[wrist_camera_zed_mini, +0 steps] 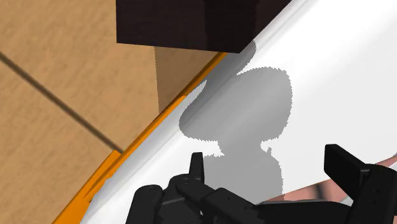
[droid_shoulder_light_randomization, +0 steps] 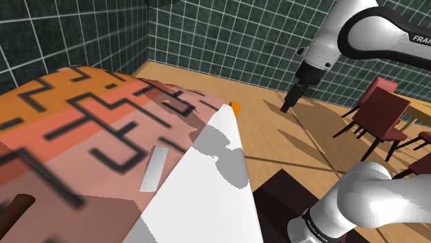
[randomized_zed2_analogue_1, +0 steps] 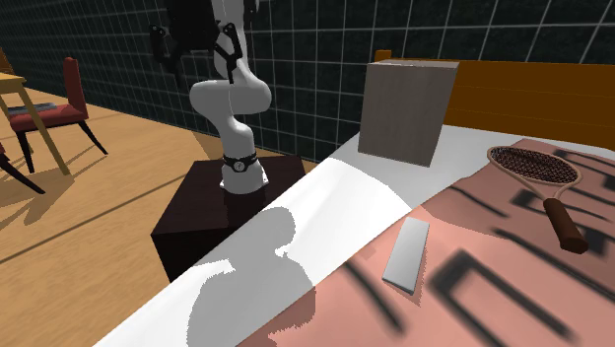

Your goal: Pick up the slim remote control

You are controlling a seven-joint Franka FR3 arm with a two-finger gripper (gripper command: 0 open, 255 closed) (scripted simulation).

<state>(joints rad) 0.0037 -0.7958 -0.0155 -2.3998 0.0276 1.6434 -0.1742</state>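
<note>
Though the shoulder view crops the racket (droid_shoulder_light_randomization: 14, 208) to its handle, the slim remote (droid_shoulder_light_randomization: 153, 169) seemingly lies along the white sheet (droid_shoulder_light_randomization: 207, 207) edge; the gripper (wrist_camera_zed_mini: 266, 154) is spread.

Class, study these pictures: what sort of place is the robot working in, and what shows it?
Probably a bedroom: a bed with a wooden headboard, a patterned blanket over it, and chairs nearby.
</note>
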